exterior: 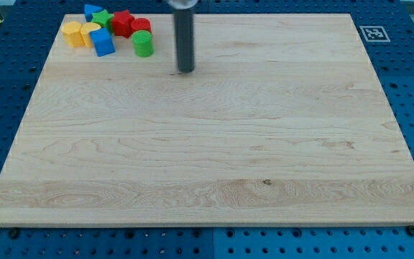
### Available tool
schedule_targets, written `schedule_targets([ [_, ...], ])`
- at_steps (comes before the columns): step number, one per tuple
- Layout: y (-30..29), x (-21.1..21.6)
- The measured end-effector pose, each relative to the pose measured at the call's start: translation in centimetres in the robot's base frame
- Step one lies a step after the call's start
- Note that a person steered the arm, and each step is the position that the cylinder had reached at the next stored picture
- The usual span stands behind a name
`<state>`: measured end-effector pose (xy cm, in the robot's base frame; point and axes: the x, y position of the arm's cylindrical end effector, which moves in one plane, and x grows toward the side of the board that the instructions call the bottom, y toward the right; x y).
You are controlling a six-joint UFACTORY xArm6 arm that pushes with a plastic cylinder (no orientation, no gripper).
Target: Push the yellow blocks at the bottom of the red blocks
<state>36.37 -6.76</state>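
Camera view: my tip (185, 70) holds nothing, just right of the green cylinder (143, 44); red blocks (130, 24) sit above-left, yellow blocks (81, 33) farther left. We judge them light, rigid, best pushed broadside.

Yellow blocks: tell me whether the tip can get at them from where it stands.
Probably not directly. My tip sits to the view's right of the cluster, with the green cylinder and blue block between it and the yellow blocks; it would likely have to circle round.
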Motion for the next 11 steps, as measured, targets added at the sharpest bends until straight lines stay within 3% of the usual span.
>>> schedule_targets([
  [1, -8.4, 1.8],
  [3, -23.5, -3.6],
  [6, -23.7, -6.4],
  [8, -23.7, -12.8],
  [10, -22.5, -11.2],
  [11, -19.1, -9.8],
])
